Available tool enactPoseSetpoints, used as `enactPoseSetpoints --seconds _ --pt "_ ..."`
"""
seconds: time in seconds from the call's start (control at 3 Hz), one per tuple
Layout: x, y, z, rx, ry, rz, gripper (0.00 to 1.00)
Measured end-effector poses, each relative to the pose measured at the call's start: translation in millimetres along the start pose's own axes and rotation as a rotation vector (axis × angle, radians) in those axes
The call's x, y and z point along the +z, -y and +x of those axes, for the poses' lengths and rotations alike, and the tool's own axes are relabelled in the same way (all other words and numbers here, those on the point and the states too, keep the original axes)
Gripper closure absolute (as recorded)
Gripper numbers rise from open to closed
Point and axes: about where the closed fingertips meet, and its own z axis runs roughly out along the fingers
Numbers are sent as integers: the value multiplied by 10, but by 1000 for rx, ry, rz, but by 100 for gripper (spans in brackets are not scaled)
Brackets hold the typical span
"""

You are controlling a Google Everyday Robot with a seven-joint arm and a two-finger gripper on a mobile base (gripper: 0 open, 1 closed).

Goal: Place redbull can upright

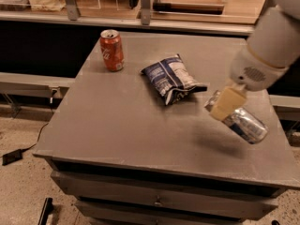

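The redbull can (243,125), slim and silver-blue, hangs tilted on its side a little above the right part of the grey table (122,121), with its shadow on the surface below it. My gripper (224,108) comes down from the upper right and is shut on the can near its top end. One beige finger (226,103) lies across the can's near side; the other finger is hidden behind the can.
A red-orange cola can (112,50) stands upright at the table's back left. A dark blue and white snack bag (171,78) lies in the middle, just left of my gripper. A shelf and counter run behind the table. A black cable lies on the floor at the left.
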Motion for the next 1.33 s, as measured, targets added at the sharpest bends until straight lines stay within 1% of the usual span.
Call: enactPoseSetpoints --seconds 0.33,0.67,1.0,1.33 --pt "-325 147 335 73 165 12 100" --pt "-265 134 270 63 153 7 100" --pt "-360 82 176 25 301 -31 100" --pt "-658 -170 -48 -64 533 -94 100"
